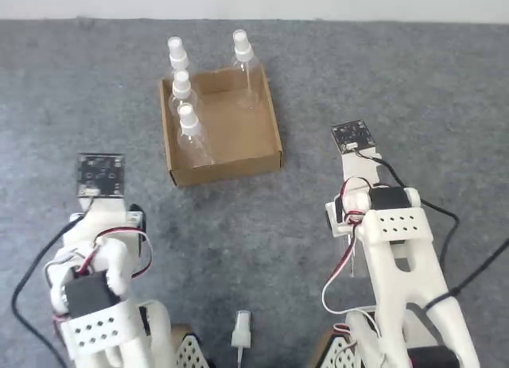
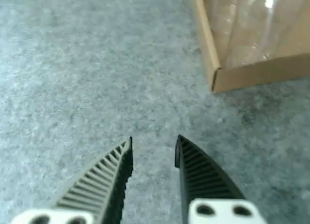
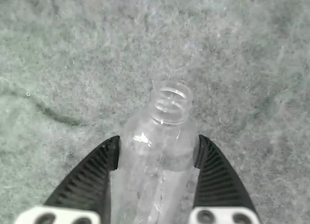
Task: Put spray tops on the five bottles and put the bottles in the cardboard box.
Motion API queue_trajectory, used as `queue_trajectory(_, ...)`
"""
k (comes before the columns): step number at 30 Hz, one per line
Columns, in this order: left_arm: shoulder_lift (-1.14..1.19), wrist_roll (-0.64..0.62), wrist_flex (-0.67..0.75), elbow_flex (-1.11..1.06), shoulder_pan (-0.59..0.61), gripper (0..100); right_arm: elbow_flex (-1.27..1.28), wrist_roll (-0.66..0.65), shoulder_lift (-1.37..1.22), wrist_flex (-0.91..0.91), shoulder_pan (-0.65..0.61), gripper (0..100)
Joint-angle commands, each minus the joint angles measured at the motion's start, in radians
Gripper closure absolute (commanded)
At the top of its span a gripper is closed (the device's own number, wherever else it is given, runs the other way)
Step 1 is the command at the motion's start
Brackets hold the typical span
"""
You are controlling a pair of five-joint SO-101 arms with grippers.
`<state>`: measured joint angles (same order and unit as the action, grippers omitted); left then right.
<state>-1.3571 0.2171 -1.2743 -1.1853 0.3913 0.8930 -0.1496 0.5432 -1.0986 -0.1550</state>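
L tool (image 2: 154, 142) open, empty, over grey surface (image 2: 72, 64). Center-back: cardboard box (image 1: 227, 171) w/ four capped bottles (image 1: 191, 133) upright inside. Loose spray top (image 1: 241, 330) on surface at front, btwn arms. R tool (image 3: 158, 141) clamped on uncapped bottle (image 3: 164, 122).

The left arm's black ribbed claw (image 2: 154, 138) sits in the foreground. Its two pointed fingers (image 2: 110, 178) are parted, and the grey felt-covered desk (image 2: 82, 64) shows between their tips. In the far part of the picture, off to one side and well apart from the claw, stands a corner of the brown cardboard box (image 2: 261, 75), with blurred clear plastic bottles (image 2: 256, 25) inside it.
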Motion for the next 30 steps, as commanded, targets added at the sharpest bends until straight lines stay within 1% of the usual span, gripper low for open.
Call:
queue_trajectory(1, 0.006, 0.011, -0.008, 0.056, -0.051, 87, -0.008, 0.008, 0.054, 0.021, 0.013, 93.6)
queue_trajectory(7, 0.044, 0.011, -0.009, 0.062, -0.17, 87, -0.008, 0.003, 0.054, 0.021, 0.013, 93.6)
queue_trajectory(10, 0.164, 0.006, -0.009, 0.097, -0.204, 87, -0.006, 0.003, 0.054, 0.021, 0.022, 93.6)
queue_trajectory(14, 0.361, 0.005, -0.009, 0.157, -0.221, 87, -0.002, 0.002, 0.053, 0.042, 0.056, 93.6)
queue_trajectory(20, 0.597, 0.005, -0.011, 0.205, -0.302, 87, 0.014, 0.002, 0.053, 0.062, 0.061, 93.6)
queue_trajectory(24, 0.69, 0.005, -0.011, 0.214, -0.359, 87, 0.014, 0.002, 0.053, 0.062, 0.061, 93.6)
queue_trajectory(30, 0.753, 0.003, -0.008, 0.228, -0.419, 86, 0.014, 0.002, 0.053, 0.062, 0.061, 93.6)
